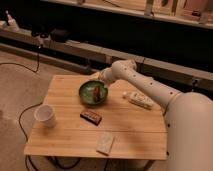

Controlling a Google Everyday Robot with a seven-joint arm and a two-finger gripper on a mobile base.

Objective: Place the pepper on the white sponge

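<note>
- In the green bowl (80, 94), toward the back of the desk (135, 126), lies the pepper (95, 92), its long axis running roughly front to back in the view.
- The gripper (96, 77) hangs at the bowl's far rim, just behind and above the pepper; whether it is spread or pinching, one cannot tell.
- The white sponge (105, 144) lies at the desk's near edge, well apart from the bowl, with a dark bar (91, 116) between them.

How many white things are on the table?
3: cup left, sponge front edge, long remote-like object right. Gripper sits at far rim of green bowl. Arm may hide more.
</note>
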